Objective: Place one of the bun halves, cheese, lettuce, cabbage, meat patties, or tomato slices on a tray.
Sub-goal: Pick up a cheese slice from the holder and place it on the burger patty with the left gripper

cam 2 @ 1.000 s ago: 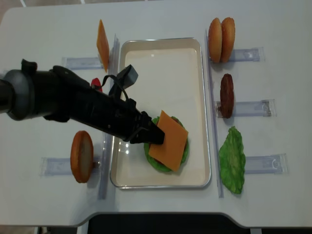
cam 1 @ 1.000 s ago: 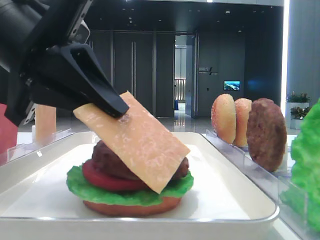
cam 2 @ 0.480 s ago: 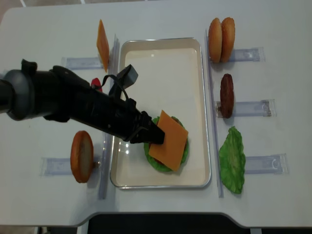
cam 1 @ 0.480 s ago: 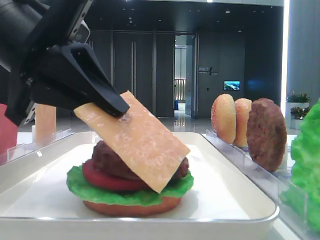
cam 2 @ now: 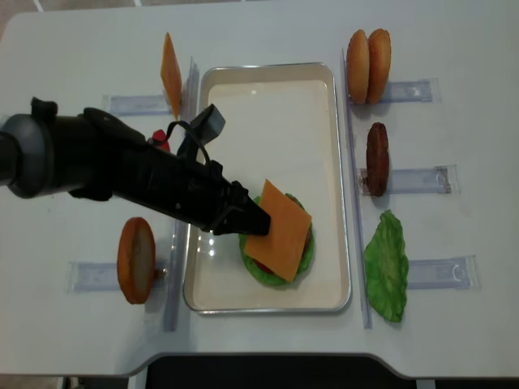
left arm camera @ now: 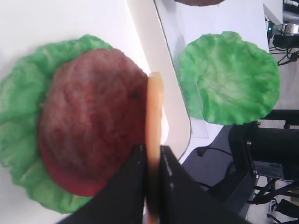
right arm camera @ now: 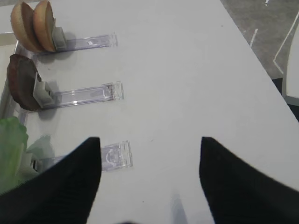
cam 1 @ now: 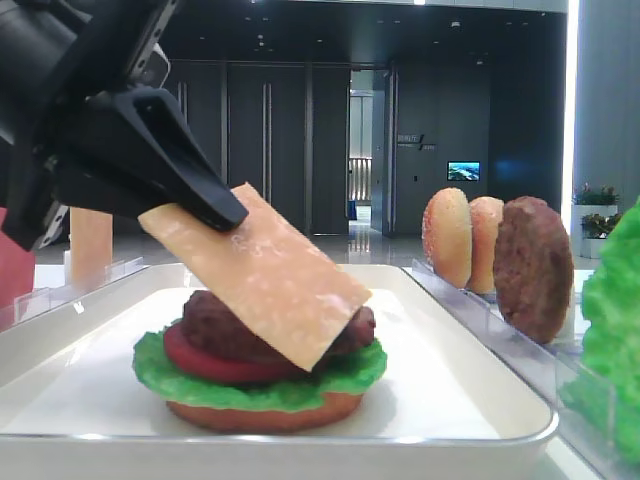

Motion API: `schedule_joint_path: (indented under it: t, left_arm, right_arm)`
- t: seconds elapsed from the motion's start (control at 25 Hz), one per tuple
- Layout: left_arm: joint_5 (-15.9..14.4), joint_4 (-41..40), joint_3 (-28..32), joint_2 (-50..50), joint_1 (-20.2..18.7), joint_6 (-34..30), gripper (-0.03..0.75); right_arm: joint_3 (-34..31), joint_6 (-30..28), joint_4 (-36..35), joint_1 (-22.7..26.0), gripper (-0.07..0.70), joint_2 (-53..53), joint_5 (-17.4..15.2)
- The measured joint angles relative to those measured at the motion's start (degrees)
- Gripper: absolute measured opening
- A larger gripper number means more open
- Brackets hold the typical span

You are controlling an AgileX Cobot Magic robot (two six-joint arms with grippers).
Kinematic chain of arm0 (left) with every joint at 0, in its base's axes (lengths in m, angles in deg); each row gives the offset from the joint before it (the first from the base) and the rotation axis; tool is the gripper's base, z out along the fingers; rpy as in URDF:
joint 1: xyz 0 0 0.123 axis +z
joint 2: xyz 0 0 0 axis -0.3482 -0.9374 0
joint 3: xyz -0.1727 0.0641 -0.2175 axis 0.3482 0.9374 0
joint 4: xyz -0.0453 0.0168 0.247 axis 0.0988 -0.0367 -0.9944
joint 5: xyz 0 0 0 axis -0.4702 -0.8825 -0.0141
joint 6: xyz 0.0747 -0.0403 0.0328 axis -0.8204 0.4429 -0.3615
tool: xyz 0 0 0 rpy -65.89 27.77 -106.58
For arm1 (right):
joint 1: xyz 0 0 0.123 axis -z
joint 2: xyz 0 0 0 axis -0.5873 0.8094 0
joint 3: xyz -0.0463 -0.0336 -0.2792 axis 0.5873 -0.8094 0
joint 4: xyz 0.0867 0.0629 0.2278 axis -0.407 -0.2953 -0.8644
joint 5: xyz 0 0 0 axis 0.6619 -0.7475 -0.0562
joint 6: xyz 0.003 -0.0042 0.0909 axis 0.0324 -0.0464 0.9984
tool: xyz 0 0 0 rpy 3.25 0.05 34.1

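Left pincer [cam 2: 251, 220] gripping cheese [cam 2: 278, 230], tilted over patty [cam 1: 215, 322], tray [cam 2: 268, 85]

tomato slice [cam 2: 247, 241] mostly hidden under cheese [cam 2: 278, 231], lettuce [cam 1: 612, 340] cropped at edge

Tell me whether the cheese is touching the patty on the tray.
Cannot tell. In the high exterior view the cheese, tilted, overlaps the meat patty; neither contact nor gap shows plainly.

Left arm reaches in from the left, angled toward the middle of the overhead view; left gripper [cam 2: 253, 220] has jaws pinched tight on an edge-on thin slice, visible between the fingers [left arm camera: 135, 186] in the wrist view; right gripper [right arm camera: 147, 175] hangs above the tabletop, fingers spread wide apart, nothing between them
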State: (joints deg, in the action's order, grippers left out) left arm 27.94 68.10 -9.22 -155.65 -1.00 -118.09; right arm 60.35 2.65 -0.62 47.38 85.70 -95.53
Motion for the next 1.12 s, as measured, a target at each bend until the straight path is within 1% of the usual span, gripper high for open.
schedule_joint_path:
  t: [0.44, 0.68, 0.76, 0.84, 0.88, 0.92, 1.0, 1.12]
  left_arm:
    - [-0.2, 0.0, 0.0, 0.0, 2.1, 0.0, 0.033]
    - [0.1, -0.5, 0.0, 0.0, 2.2, 0.0, 0.034]
    - [0.5, -0.5, 0.0, 0.0, 2.2, 0.0, 0.048]
    - [0.9, -0.7, 0.0, 0.0, 2.2, 0.0, 0.094]
    - [1.1, -0.8, 0.0, 0.0, 2.2, 0.0, 0.127]
    - [1.2, -0.8, 0.0, 0.0, 2.2, 0.0, 0.176]
    - [1.2, -0.8, 0.0, 0.0, 2.2, 0.0, 0.292]
    - [1.3, -1.3, 0.0, 0.0, 2.2, 0.0, 0.516]
  right_arm:
    - [0.0, 0.0, 0.0, 0.0, 0.434, 0.0, 0.0]
    - [0.0, 0.0, 0.0, 0.0, 0.434, 0.0, 0.0]
    - [0.0, 0.0, 0.0, 0.0, 0.434, 0.0, 0.0]
    - [0.0, 0.0, 0.0, 0.0, 0.434, 0.0, 0.0]
    - [0.0, 0.0, 0.0, 0.0, 0.434, 0.0, 0.0]
    - [0.0, 0.0, 0.0, 0.0, 0.434, 0.0, 0.0]
    - [0.0, 0.0, 0.0, 0.0, 0.434, 0.0, 0.0]
    - [0.0, 0.0, 0.0, 0.0, 0.434, 0.0, 0.0]
